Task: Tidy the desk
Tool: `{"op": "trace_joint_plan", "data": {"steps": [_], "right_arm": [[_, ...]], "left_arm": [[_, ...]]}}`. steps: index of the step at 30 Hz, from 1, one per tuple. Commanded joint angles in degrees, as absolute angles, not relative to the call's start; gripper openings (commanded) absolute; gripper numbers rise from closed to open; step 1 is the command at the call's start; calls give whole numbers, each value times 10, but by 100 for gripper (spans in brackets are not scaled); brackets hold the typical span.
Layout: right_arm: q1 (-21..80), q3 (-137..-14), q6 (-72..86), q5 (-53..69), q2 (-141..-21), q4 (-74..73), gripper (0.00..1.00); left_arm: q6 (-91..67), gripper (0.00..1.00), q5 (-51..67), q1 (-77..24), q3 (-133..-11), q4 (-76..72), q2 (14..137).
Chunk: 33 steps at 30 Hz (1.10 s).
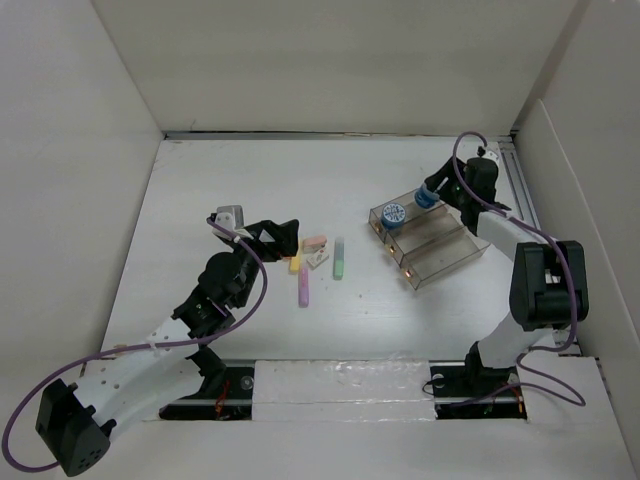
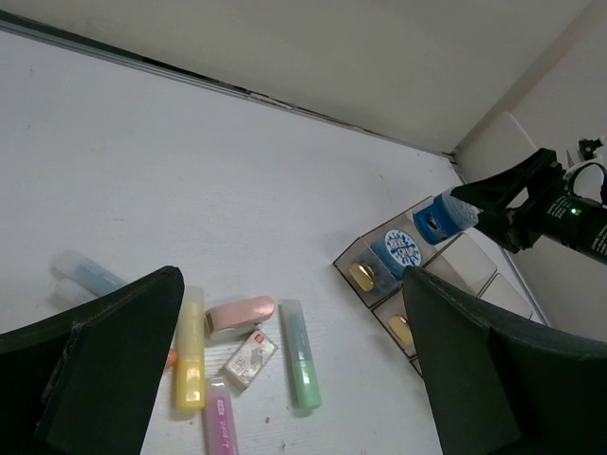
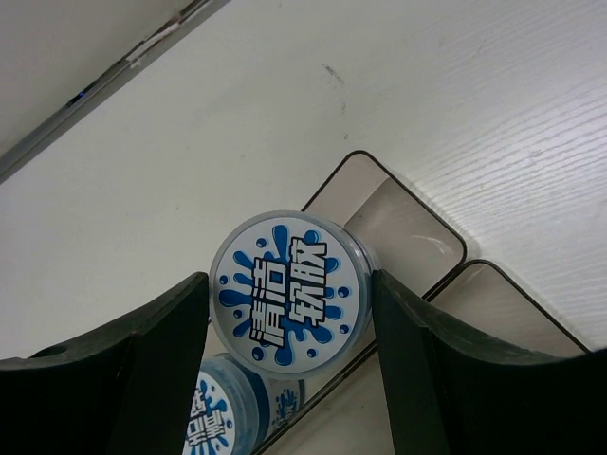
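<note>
The white desk (image 1: 220, 170) holds a cluster of small items: a green highlighter (image 1: 338, 258), a purple highlighter (image 1: 303, 288), a yellow highlighter (image 1: 294, 264), a pink correction tape (image 1: 315, 243) and a small eraser (image 1: 319, 259). My left gripper (image 1: 279, 238) hovers over the cluster's left side, open and empty. In the left wrist view the yellow highlighter (image 2: 191, 348), eraser (image 2: 250, 358) and green highlighter (image 2: 300, 354) lie between the fingers. My right gripper (image 1: 437, 192) is shut on a blue-lidded tub (image 3: 289, 292) above the clear tray (image 1: 445, 250).
A second blue tub (image 1: 393, 214) sits in the tray's far-left compartment, and gold knobs are fixed to the compartments' left ends. A pale blue highlighter (image 2: 87, 273) lies left of the cluster. White walls enclose the desk on three sides.
</note>
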<state>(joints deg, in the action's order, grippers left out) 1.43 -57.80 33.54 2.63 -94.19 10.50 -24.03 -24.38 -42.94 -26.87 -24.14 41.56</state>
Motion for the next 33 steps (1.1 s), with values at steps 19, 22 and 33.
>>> {"op": "trace_joint_plan", "data": {"steps": [19,22,33], "right_arm": [[68,-628,314,-25,-878,84,69],[93,-574,324,16,-825,136,4],[268,-460,294,83,-633,149,0]], "left_arm": [[-229,84,-232,-431,-304,-254,454],[-209,65,-216,-431,-307,-263,480],[-180,0,-198,-431,-336,-283,592]]}}
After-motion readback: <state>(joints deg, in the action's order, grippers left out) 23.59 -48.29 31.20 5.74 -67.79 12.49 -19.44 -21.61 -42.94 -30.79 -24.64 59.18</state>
